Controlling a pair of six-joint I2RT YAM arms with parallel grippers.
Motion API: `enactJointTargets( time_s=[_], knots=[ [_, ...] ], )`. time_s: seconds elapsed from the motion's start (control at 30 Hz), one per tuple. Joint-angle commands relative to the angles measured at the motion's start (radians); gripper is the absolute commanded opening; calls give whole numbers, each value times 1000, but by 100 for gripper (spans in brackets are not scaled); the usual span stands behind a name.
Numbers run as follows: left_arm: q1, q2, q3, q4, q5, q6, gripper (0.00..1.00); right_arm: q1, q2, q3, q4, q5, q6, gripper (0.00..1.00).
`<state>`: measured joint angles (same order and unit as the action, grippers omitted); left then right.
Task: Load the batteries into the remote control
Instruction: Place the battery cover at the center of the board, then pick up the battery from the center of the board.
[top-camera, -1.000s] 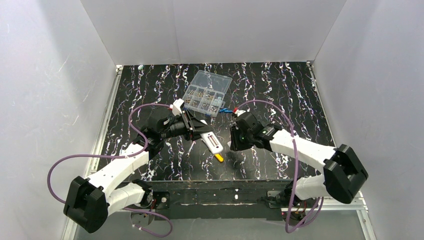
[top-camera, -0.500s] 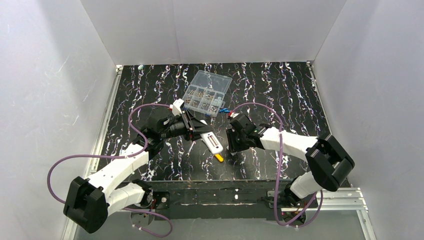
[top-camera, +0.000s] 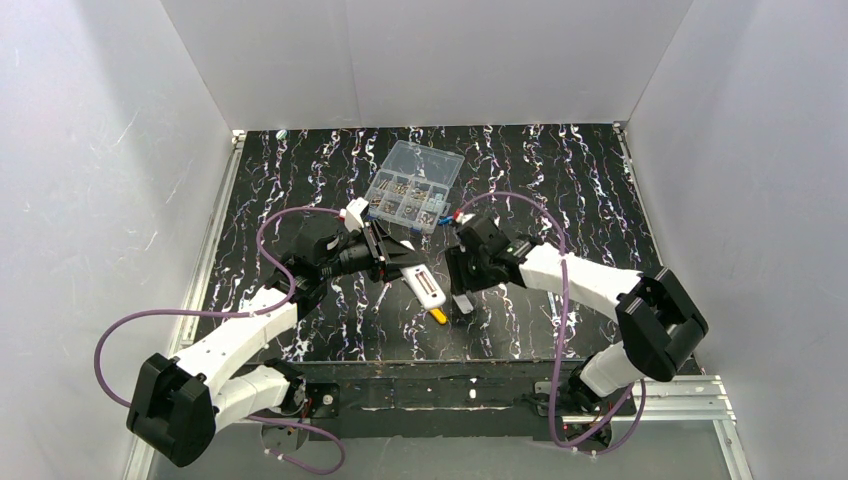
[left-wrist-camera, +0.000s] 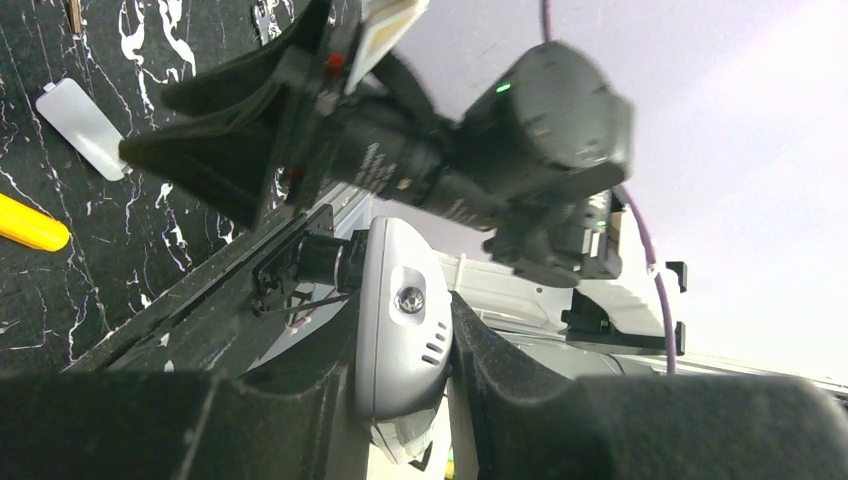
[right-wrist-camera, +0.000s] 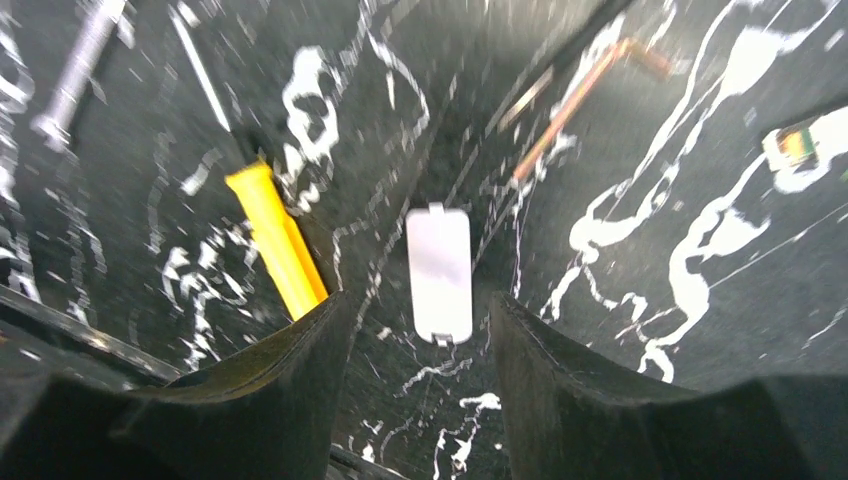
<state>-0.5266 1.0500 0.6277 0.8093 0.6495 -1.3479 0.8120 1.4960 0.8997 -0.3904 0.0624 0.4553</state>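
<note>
My overhead view is sharp and evenly lit, its plain white walls (top-camera: 430, 60) bright. My right wrist view smears with motion blur; the left wrist's black fingers (left-wrist-camera: 620, 420) look soft.

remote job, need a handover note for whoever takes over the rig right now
Left gripper: shut on the remote.
Right gripper: open, low over the small white cover, which lies flat on the table beside the screwdriver.
Batteries: I cannot pick them out in any view.
Done: the cover is off the remote.
Left: fetch the batteries, seat them in the remote, probably refit the cover.
</note>
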Motion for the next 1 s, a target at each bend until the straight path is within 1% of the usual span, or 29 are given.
enactJointTargets(
  time_s=[0.0, 0.13, 0.27, 0.33, 0.4, 0.47, 0.53, 0.63, 0.73, 0.83, 0.97],
  knots=[
    [-4, -31, 18, 22, 57, 15, 0, -62, -10, 163, -39, 3, -79, 60],
    [-4, -35, 29, 5, 65, 19, 0, -142, 50, 291, -60, -16, -158, 58],
    [-4, -54, 45, -41, 71, 42, 0, -203, 156, 431, -88, -42, -230, 56],
    [-4, -60, 54, -63, 77, 52, 0, -213, 215, 493, -99, -34, -307, 56],
    [-4, -67, 64, -87, 81, 61, 0, -218, 271, 537, -107, -88, -432, 56],
    [-4, -76, 76, -116, 86, 72, 0, -225, 321, 556, -112, -177, -583, 57],
    [-4, -86, 88, -149, 88, 89, 0, -238, 346, 556, -107, -227, -688, 58],
    [-4, -101, 106, -203, 91, 119, 0, -293, 350, 523, -47, -322, -770, 59],
    [-4, -109, 117, -232, 95, 136, 0, -362, 337, 491, 15, -462, -809, 60],
    [-4, -110, 116, -236, 97, 140, 0, -376, 348, 504, 33, -456, -874, 61],
    [-4, -106, 116, -228, 96, 136, 0, -376, 400, 569, -24, -466, -966, 64]
  ],
)
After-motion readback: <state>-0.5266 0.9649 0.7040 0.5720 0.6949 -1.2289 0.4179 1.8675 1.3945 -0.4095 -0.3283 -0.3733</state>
